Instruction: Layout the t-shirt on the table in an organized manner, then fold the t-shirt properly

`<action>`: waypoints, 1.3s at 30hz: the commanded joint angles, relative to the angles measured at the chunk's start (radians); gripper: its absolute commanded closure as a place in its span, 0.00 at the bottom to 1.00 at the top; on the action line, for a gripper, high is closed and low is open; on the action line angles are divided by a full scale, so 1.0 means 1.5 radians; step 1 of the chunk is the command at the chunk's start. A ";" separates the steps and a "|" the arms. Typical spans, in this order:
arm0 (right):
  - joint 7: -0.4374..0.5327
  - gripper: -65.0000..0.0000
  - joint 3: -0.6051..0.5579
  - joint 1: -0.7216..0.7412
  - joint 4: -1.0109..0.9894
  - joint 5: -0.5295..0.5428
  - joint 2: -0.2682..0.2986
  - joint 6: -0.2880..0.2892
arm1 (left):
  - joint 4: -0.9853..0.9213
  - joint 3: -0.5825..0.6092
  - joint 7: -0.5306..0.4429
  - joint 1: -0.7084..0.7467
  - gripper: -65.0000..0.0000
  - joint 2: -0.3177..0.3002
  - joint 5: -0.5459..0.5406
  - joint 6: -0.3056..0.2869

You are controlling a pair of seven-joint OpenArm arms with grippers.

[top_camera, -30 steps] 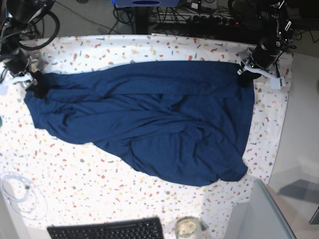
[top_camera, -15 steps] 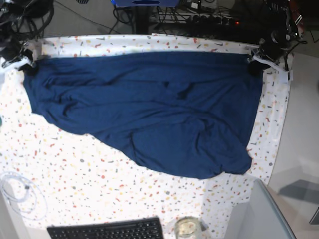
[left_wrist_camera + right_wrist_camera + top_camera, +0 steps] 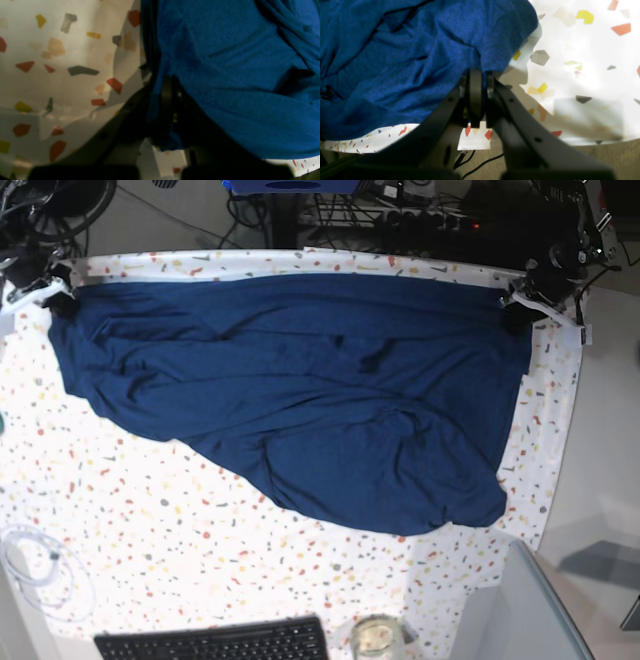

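The dark navy t-shirt (image 3: pixel 300 390) lies spread wide over the flecked white table (image 3: pixel 150 520), wrinkled, its lower hem sagging toward the front right. At the far right corner my left gripper (image 3: pixel 515 315) is shut on the shirt's edge. The left wrist view shows its jaws (image 3: pixel 166 95) pressed together with blue fabric (image 3: pixel 237 75) wrapped round them. At the far left my right gripper (image 3: pixel 60 302) is shut on the other corner. In the right wrist view its tips (image 3: pixel 478 75) pinch a fold of the shirt (image 3: pixel 395 62) above the table (image 3: pixel 582 62).
A black keyboard (image 3: pixel 215 642) and a glass jar (image 3: pixel 377 637) sit at the front edge. A coiled white cable (image 3: pixel 35 565) lies front left. A grey panel (image 3: pixel 520 610) stands at the front right. Cables hang beyond the far edge.
Both grippers have moved toward the far edge, drawing the shirt's top edge back and stretching it straighter across the table. The fabric's folds have flattened somewhat.
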 commanded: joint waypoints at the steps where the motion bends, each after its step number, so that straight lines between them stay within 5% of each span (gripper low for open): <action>1: 0.006 0.95 0.007 -0.007 0.015 0.009 0.007 0.005 | 0.009 -0.002 -0.014 0.002 1.00 -0.010 -0.007 -0.003; 5: 0.006 0.57 0.008 -0.014 0.017 0.009 0.007 0.005 | 0.018 -0.004 -0.014 0.018 1.00 -0.010 -0.007 -0.003; 8: 0.011 0.34 0.008 -0.021 0.018 0.009 0.007 0.005 | 0.016 -0.006 -0.014 0.019 0.68 -0.009 -0.007 -0.003; 11: 0.012 0.33 0.008 -0.021 0.019 0.009 0.007 0.005 | 0.014 -0.014 -0.016 0.019 0.45 -0.009 -0.007 -0.003; 14: 0.039 0.33 -0.003 -0.022 0.066 0.008 0.010 0.005 | 0.014 -0.082 -0.015 0.017 0.36 -0.005 -0.007 -0.003; 19: 0.094 0.31 -0.166 0.007 0.160 -0.097 0.057 0.005 | 0.021 -0.169 -0.015 0.014 0.36 -0.010 -0.007 -0.003; 23: 0.107 0.32 -0.336 0.120 0.099 -0.217 0.101 0.005 | 0.021 -0.183 -0.014 0.021 0.36 -0.016 -0.007 -0.003; 29: 0.109 0.31 -0.413 0.283 -0.085 -0.343 0.101 0.005 | 0.015 -0.186 -0.014 0.051 0.36 -0.013 -0.012 -0.003; 39: 0.139 0.32 -0.454 0.326 -0.192 -0.354 0.101 0.005 | 0.015 -0.186 -0.016 0.068 0.36 -0.014 -0.012 -0.003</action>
